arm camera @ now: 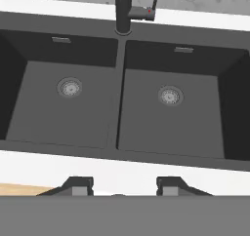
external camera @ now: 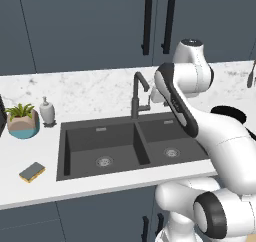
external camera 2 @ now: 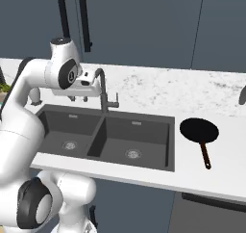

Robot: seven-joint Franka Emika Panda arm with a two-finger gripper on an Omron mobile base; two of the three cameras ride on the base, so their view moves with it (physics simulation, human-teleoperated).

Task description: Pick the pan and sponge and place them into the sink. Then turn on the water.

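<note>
Legible markings: none found.
No lettering, brand, number or sign can be read on the sink (external camera: 131,151), the faucet (external camera: 138,93), the soap dispenser (external camera: 47,111), the cabinet doors (external camera 2: 144,25) or the marble counter (external camera 2: 192,90); a tiny red dot on the faucet lever (arm camera: 149,10) is possibly a temperature mark, too small to tell.

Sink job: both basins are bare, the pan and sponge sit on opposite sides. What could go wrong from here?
1. The pan lies right of the sink, its handle pointing toward the counter edge; a grab at the handle end could tip it off.
2. The sponge lies near the counter's front edge; a nudge may push it over.
3. The gripper, empty with jaws apart, hangs in front of the faucet; moving forward could clip it.
</note>
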